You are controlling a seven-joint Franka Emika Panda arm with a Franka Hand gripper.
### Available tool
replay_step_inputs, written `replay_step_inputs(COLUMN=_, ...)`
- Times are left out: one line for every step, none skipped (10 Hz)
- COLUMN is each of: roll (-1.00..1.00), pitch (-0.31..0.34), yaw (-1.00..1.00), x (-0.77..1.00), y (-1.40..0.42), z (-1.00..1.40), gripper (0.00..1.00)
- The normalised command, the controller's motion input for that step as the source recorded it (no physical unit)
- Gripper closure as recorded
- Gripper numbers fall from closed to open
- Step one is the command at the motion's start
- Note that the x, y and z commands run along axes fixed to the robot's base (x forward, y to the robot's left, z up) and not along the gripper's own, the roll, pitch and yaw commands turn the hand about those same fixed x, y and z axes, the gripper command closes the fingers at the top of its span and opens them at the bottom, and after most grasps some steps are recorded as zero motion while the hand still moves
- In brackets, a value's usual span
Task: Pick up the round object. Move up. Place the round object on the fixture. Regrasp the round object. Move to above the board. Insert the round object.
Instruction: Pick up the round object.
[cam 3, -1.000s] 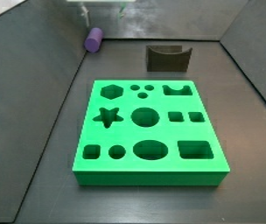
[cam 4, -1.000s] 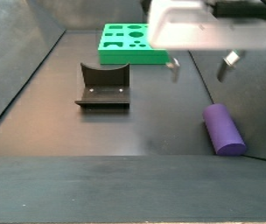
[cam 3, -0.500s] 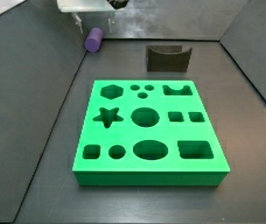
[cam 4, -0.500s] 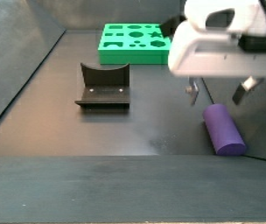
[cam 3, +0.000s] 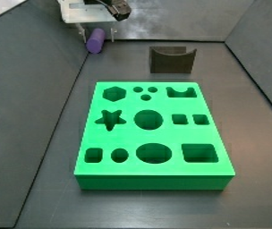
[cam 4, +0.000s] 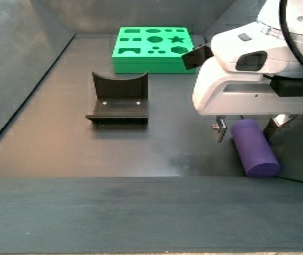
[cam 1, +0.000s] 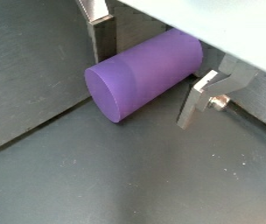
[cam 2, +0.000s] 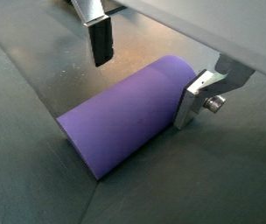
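The round object, a purple peg (cam 4: 257, 149), lies on the dark floor near a wall; it also shows in the other side view (cam 3: 96, 41) and in both wrist views (cam 1: 145, 75) (cam 2: 126, 124). My gripper (cam 4: 247, 127) is low over it, open, with one finger (cam 1: 101, 35) on one side and the other finger (cam 2: 192, 102) on the other side, the peg lying between them. It also shows in a side view (cam 3: 96, 32). The fixture (cam 4: 117, 100) (cam 3: 171, 59) stands apart. The green board (cam 3: 97, 134) (cam 4: 120, 50) lies further off.
Grey walls (cam 3: 37, 80) enclose the floor; the peg lies close to one wall's foot (cam 1: 31, 131). The board's cut-out holes (cam 3: 148, 119) show empty. The arm's white body (cam 4: 254, 75) hides part of the floor behind the peg.
My gripper has come down from above and across to the peg; its open fingers now straddle it. The peg, fixture and board have not moved.
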Motion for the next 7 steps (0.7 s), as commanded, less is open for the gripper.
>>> replay_step_inputs(roll=0.04, pitch=-0.051, yaw=0.00, x=0.00, y=0.00, z=-1.00, gripper=0.00)
replay_step_inputs(roll=0.03, pitch=-0.020, yaw=0.00, x=0.07, y=-0.03, z=-1.00, gripper=0.00)
replay_step_inputs(roll=0.04, pitch=0.046, yaw=0.00, x=0.98, y=0.00, z=-1.00, gripper=0.00)
replay_step_inputs(roll=0.09, pitch=0.027, yaw=-0.01, x=0.74, y=0.00, z=-1.00, gripper=0.00)
replay_step_inputs(roll=0.06, pitch=0.000, yaw=0.00, x=0.49, y=0.00, z=-1.00, gripper=0.00)
replay_step_inputs(roll=0.03, pitch=-0.006, yaw=0.00, x=0.40, y=0.00, z=-1.00, gripper=0.00)
replay_step_inputs(roll=0.03, pitch=-0.010, yaw=0.00, x=0.30, y=0.03, z=-1.00, gripper=0.00)
